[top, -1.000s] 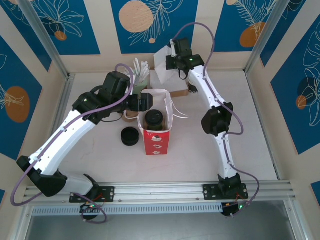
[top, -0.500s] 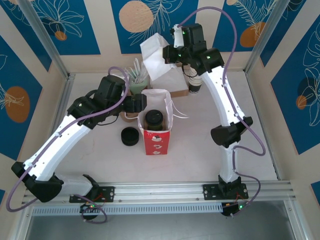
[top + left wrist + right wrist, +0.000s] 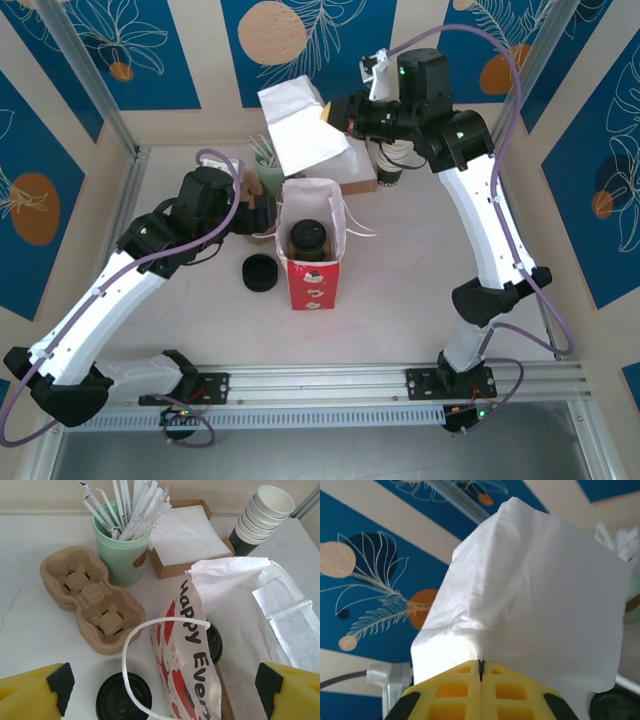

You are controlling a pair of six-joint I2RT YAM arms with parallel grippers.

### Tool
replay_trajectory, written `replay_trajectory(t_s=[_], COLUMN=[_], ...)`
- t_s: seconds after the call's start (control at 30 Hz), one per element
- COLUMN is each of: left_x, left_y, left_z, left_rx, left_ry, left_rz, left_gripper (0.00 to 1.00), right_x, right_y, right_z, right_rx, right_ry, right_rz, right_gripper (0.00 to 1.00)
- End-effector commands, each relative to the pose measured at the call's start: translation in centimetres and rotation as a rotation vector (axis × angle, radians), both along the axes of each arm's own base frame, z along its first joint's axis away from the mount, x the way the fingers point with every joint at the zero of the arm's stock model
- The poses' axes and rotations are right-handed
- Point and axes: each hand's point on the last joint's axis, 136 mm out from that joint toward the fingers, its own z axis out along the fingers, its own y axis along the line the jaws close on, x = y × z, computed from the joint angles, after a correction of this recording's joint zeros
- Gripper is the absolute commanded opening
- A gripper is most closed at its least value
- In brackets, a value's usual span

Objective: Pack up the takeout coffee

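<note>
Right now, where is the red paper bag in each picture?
Top view: the red paper bag stands mid-table between the arms, the coffee cup inside it.
Left wrist view: the bag sits lower middle, printed side facing the camera.
Shared landmark: the green cup of straws, up and left of the bag in both.

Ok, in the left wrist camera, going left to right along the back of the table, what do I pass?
Cardboard cup carrier → green cup of straws → box of napkins → stack of white paper cups.
</note>
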Motion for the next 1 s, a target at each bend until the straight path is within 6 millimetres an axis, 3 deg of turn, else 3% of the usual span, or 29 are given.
replay_trajectory(t_s=[0.0,0.17,0.43,0.63,0.97], left_x=[0.1,0.1,0.6,0.8,0.9], left_y=[0.9,1.1,0.7,0.4,0.9], left_z=[0.4,0.1,-0.3,-0.6,-0.7], left_rx=[-0.007,-0.008,-0.012,-0.023,-0.012], left_ry=[-0.03,-0.031,-0.025,-0.013,-0.015], left_rz=[0.033,0.042,0.044,0.044,0.06], left_gripper=[0.95,0.96,0.98,0.99,1.0], right_x=[-2.0,-2.3,-3.3,-3.6,-5.1], right_y=[0.7,1.1,3.1,1.9,1.3], right_z=[0.4,-2.5,-8.5,-11.7,-16.0], right_rx=[0.134,0.218,0.173,0.059,-0.141], right_ry=[0.132,0.23,0.335,0.319,0.312], right_rz=[0.032,-0.003,-0.021,-0.146,-0.191], right_gripper=[0.0,0.0,0.0,0.0,0.0])
